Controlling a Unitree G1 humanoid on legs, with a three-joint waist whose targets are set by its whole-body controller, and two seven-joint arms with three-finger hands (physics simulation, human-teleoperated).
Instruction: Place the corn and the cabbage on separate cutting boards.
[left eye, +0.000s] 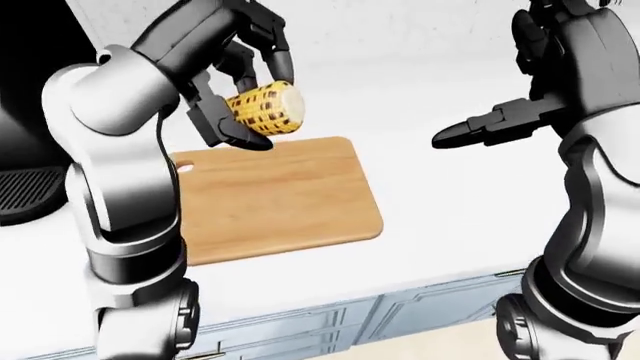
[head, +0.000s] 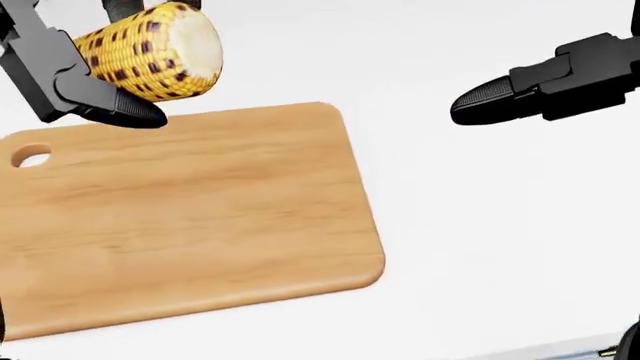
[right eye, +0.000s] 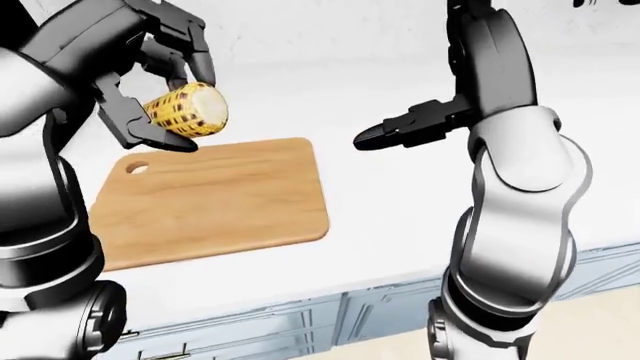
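My left hand is shut on a yellow corn cob with dark kernels, held in the air just above the top edge of a wooden cutting board. The board lies flat on the white counter, its hanging hole at the left in the head view. My right hand hovers over bare counter to the right of the board, fingers stretched out and holding nothing. No cabbage and no second board show in any view.
Pale blue cabinet fronts run below the counter's near edge. A dark appliance stands at the far left in the left-eye view.
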